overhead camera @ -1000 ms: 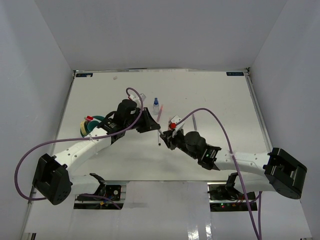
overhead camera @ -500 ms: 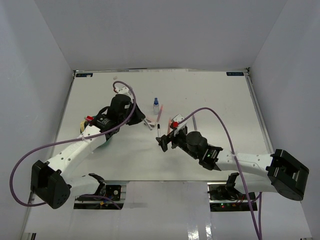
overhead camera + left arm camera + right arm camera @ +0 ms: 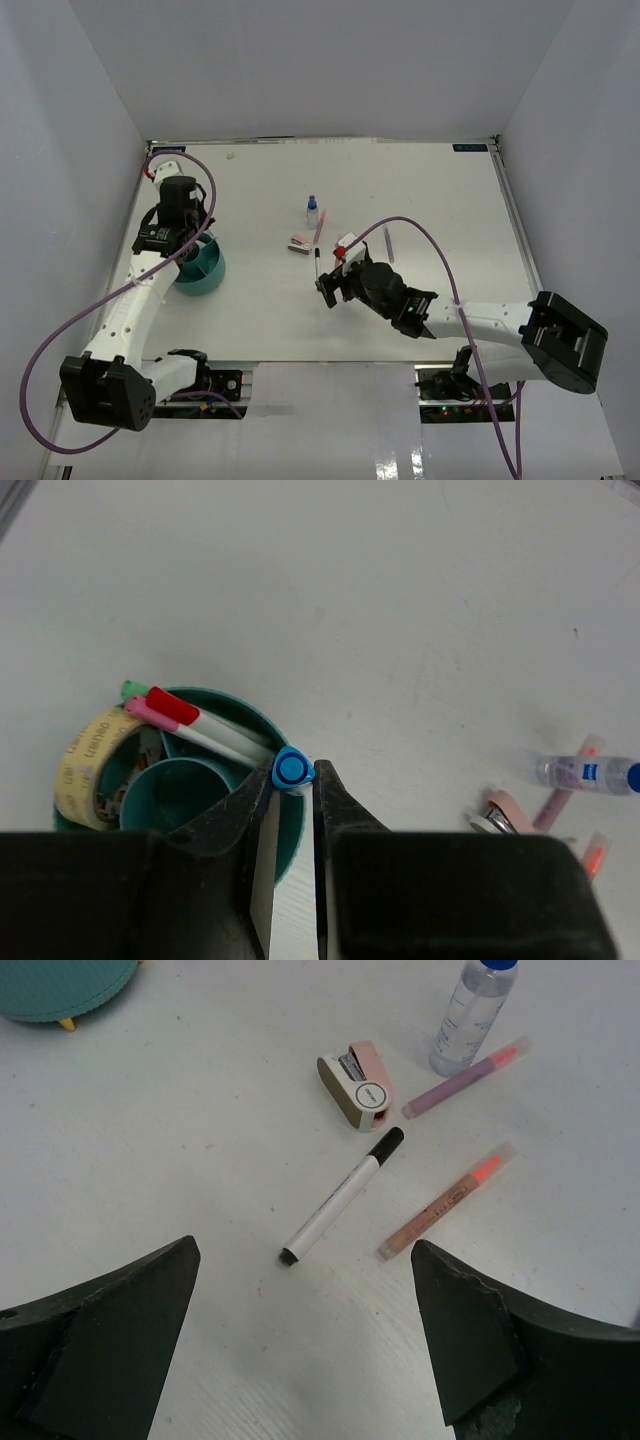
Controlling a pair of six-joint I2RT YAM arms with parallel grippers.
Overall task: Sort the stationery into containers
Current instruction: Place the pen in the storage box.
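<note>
My left gripper (image 3: pixel 293 771) is shut on a blue-capped pen (image 3: pixel 292 769), seen end on. It holds the pen over the right rim of the teal cup (image 3: pixel 285 832). Inside the cup lie a red-capped marker (image 3: pixel 190 717), a pink pen and a yellow tape roll (image 3: pixel 85 760). From above, the left gripper (image 3: pixel 186 258) hangs over the cup (image 3: pixel 205 275) at the left. My right gripper (image 3: pixel 305 1250) is open and empty above the table. Just past its fingertips lies a white marker with a black cap (image 3: pixel 342 1198).
Beyond the marker lie a pink-white block (image 3: pixel 358 1087), a blue-capped bottle (image 3: pixel 472 1015), a purple pen (image 3: pixel 465 1077) and an orange-tipped pen (image 3: pixel 445 1203). Another pen (image 3: pixel 388 243) lies right of the right gripper (image 3: pixel 330 285). White walls surround the table.
The left arm has swung from the middle of the table to the left, over the teal cup, still shut on the pen. The right gripper has opened wide and stayed by the black-capped marker.
</note>
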